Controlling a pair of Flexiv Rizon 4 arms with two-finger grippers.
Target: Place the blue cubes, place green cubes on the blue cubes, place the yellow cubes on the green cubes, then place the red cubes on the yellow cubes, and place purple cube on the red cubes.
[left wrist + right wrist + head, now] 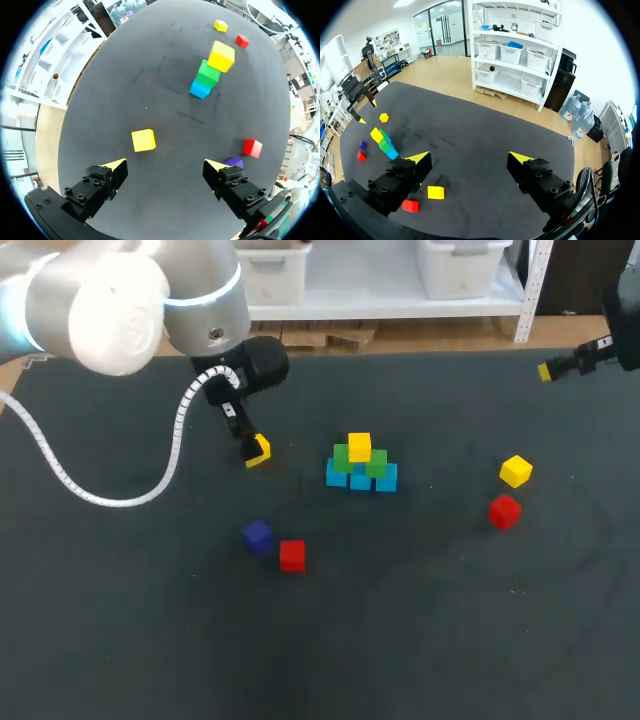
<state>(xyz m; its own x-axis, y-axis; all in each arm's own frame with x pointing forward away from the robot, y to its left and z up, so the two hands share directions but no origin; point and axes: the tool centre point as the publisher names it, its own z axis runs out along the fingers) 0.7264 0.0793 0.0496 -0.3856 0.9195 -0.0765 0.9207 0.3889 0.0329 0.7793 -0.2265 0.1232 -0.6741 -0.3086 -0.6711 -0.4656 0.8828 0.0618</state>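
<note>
Setting: robotics lab bench. Evidence:
- wide dark grey matte tabletop [450, 620] serving as the work surface
- silver-grey jointed robot arm with a lit blue ring [200, 310] over its left side, trailing a white coiled cable [60, 475]
- second, dark robot arm [628, 310] entering at right
- small plain coloured test cubes [292, 555] loose on the surface, and others built into a tiered stack [360, 465] at mid-table

Stack [360, 465] mid-table, bare mat all round. Left gripper [165, 167] hangs to its left, yellow cube [143, 140] just ahead. Right approach open.
</note>
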